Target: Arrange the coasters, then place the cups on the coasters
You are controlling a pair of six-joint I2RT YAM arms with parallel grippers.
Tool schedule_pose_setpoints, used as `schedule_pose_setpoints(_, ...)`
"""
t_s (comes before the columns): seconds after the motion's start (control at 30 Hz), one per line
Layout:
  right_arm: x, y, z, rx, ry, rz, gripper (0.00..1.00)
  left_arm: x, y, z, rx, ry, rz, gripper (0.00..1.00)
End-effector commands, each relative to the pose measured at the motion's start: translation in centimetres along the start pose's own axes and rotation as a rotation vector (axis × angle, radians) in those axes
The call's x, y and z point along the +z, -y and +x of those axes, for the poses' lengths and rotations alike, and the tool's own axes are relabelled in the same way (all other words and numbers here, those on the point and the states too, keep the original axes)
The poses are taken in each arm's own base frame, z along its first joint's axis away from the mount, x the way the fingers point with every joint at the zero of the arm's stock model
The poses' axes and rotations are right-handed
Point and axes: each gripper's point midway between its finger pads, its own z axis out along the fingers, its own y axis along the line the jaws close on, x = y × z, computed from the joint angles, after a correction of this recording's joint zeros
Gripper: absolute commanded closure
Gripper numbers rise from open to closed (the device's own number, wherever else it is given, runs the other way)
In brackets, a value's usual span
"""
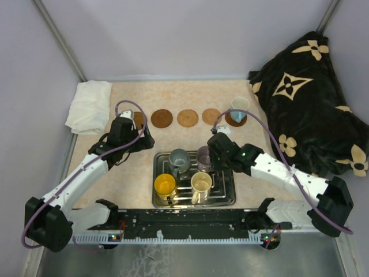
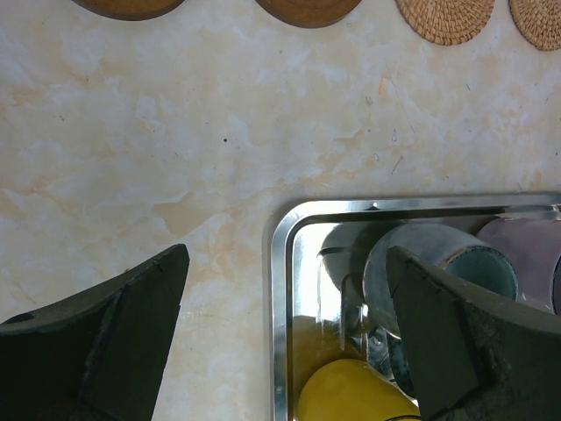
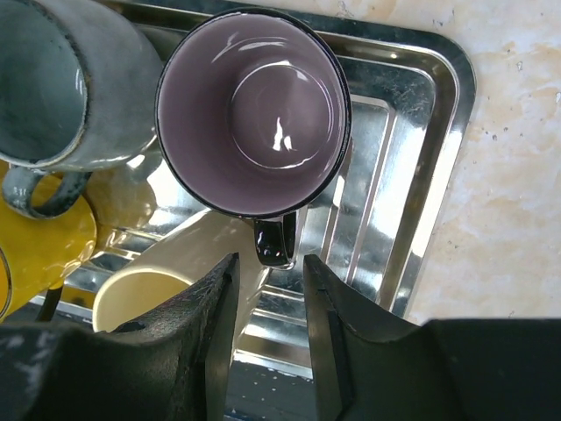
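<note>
Four sit in the metal tray (image 1: 226,186): grey cup (image 1: 179,157), purple cup (image 1: 203,156), yellow cup (image 1: 165,184), cream cup (image 1: 201,183). Light blue cup (image 1: 240,105) stands on a coaster (image 1: 235,120), upper right. Right gripper (image 3: 269,260) straddles the purple handle, grip unclear; left gripper (image 2: 287,253) gapes wide.

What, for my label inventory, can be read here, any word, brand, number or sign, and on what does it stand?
None can be read.
The blanket shows only cream flower and star motifs, no letters.
The cups, tray and coasters show no print.
</note>
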Motion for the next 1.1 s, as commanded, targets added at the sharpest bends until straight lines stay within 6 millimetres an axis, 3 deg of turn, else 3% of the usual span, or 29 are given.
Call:
schedule_pose_setpoints(0.0, 0.4, -0.2, 0.2, 0.004, -0.007, 0.009, 0.64, -0.1, 0.3, 0.0, 0.006, 0.001, 0.017, 0.00)
schedule_pose_setpoints(0.57, 3.0, -0.2, 2.1, -0.033, -0.101, 0.047, 0.63, 0.5, 0.0, 0.6, 0.007, -0.014, 0.002, 0.00)
schedule_pose_setpoints(1.07, 5.1, -0.4, 1.9, -0.056, -0.116, 0.095, 0.67, 1.0, -0.2, 0.6, 0.014, -0.019, -0.015, 0.00)
